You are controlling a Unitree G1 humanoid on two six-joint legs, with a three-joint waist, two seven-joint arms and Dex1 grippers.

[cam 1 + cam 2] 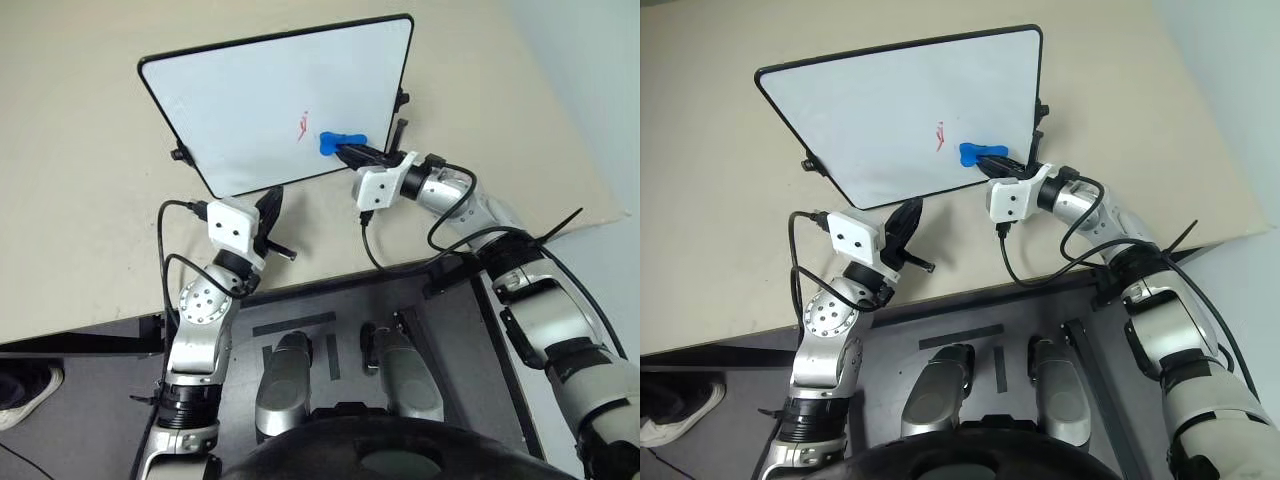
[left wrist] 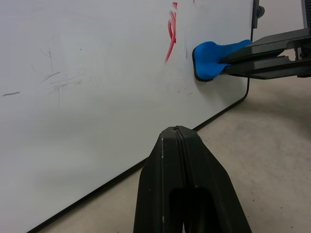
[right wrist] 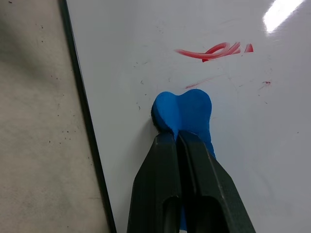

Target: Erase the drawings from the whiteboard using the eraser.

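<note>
The whiteboard (image 1: 260, 100) lies on the beige table top, its thin black frame all around. A small red scribble, the drawings (image 1: 302, 127), sits near its right half; it shows partly smeared in the right wrist view (image 3: 214, 50). My right gripper (image 1: 352, 151) is shut on the blue bone-shaped eraser (image 1: 336, 143), which rests on the board just to the right of the scribble. The eraser (image 3: 184, 114) pokes out past the black fingers (image 3: 160, 184). My left gripper (image 1: 270, 205) hangs shut and empty just off the board's near edge.
Beige table top surrounds the board. Black knobs (image 1: 180, 155) stick out at the board's sides. Faint grey marks (image 2: 58, 82) remain on the board's surface. A dark mat (image 1: 320, 300) lies below the arms, and a shoe (image 1: 25, 392) at the lower left.
</note>
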